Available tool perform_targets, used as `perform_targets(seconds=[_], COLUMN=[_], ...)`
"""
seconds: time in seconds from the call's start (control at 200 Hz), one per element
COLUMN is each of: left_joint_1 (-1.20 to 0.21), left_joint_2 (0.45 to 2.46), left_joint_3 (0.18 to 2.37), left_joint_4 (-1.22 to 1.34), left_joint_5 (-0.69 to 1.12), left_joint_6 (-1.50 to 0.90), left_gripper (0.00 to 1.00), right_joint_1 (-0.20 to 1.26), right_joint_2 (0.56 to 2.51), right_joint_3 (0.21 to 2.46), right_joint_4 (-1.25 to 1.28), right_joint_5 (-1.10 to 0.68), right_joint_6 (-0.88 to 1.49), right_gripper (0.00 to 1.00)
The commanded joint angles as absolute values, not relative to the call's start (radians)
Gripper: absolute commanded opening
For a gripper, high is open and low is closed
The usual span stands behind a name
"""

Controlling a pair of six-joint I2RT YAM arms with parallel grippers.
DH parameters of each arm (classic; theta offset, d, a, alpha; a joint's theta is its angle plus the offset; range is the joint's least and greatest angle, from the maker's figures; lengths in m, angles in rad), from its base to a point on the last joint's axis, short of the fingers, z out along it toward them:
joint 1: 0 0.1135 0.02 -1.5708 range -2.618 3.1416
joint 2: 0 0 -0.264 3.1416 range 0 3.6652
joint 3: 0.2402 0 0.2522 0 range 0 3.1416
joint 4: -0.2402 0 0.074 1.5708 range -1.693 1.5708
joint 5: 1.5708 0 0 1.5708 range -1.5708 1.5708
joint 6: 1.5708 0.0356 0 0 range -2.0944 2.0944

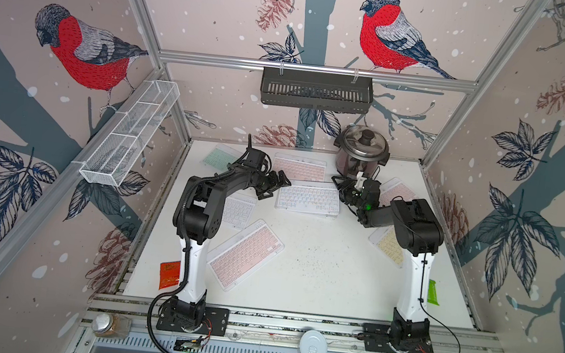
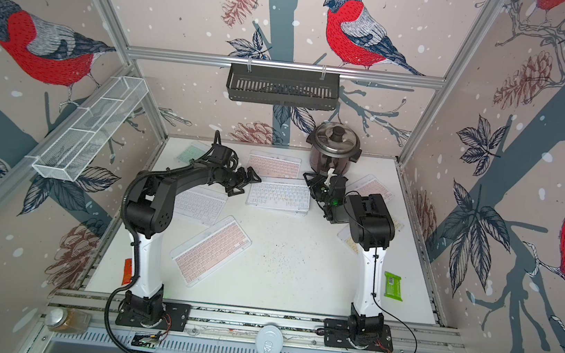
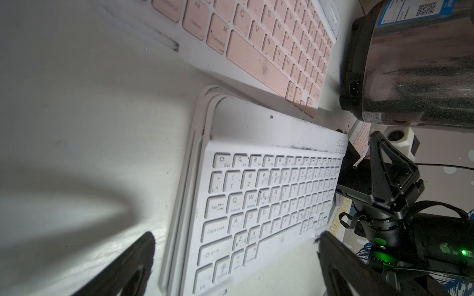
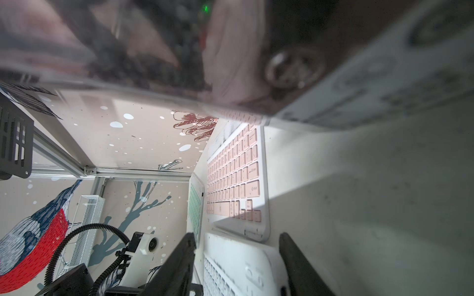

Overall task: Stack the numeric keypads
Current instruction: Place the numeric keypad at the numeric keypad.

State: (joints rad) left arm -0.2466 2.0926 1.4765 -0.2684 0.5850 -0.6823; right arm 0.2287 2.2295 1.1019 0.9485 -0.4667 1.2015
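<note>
Bright even light, soft shadows on table (image 1: 316, 279), wide-angle bent edges, wrist views blurred up close

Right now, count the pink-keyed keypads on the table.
3: front keypad, back-centre keypad, back-right keypad, partly covered by the arm. The central stack may hide more.

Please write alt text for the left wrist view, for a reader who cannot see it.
A white-keyed keypad tops a small stack on the white table, framed by the open left tool. A pink keypad lies beyond it, near a steel cooker.
</note>
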Motion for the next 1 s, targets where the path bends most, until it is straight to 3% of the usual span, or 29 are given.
perform_targets(seconds=[0.0, 0.145, 0.426, 0.992], left_joint_1=[-0.245, -0.245, -0.246, -0.247], left_joint_2=[2.079, 2.074, 2.056, 2.044], left_joint_3=[1.471, 1.469, 1.461, 1.415], left_joint_4=[-0.251, -0.251, -0.254, -0.311], left_joint_5=[0.603, 0.604, 0.604, 0.56], left_joint_6=[-0.687, -0.687, -0.687, -0.669], left_gripper=[0.99, 0.99, 0.99, 0.98], right_joint_1=[0.237, 0.244, 0.251, 0.344], right_joint_2=[2.199, 2.182, 2.156, 1.929], right_joint_3=[1.107, 1.116, 1.129, 1.031], right_joint_4=[0.883, 0.815, 0.724, 0.291], right_joint_5=[-0.416, -0.384, -0.342, -0.188], right_joint_6=[1.133, 1.098, 1.043, 0.884], right_gripper=[0.57, 0.63, 1.0, 1.0])
